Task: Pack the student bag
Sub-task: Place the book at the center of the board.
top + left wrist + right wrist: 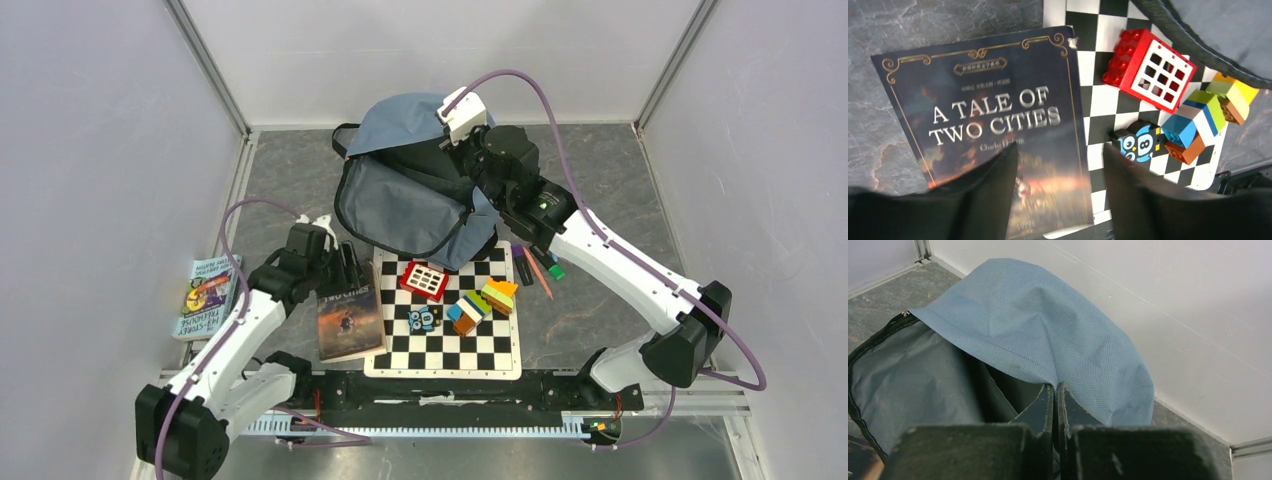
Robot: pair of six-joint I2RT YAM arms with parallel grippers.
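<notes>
The dusty-blue student bag (400, 190) lies open at the back of the table, its mouth facing the chessboard. My right gripper (1055, 387) is shut on the bag's upper fabric edge (1048, 335) and holds the flap up; it also shows in the top view (470, 160). My left gripper (1060, 160) is open and empty, hovering over the right part of the dark book "A Tale of Two Cities" (983, 120), which lies flat left of the chessboard (350, 315).
The chessboard (500, 355) carries a red grid block (424, 281), an owl block (423, 319) and coloured stacked blocks (483, 301). Pens and markers (538, 268) lie right of it. A second colourful book (207, 295) lies at the far left.
</notes>
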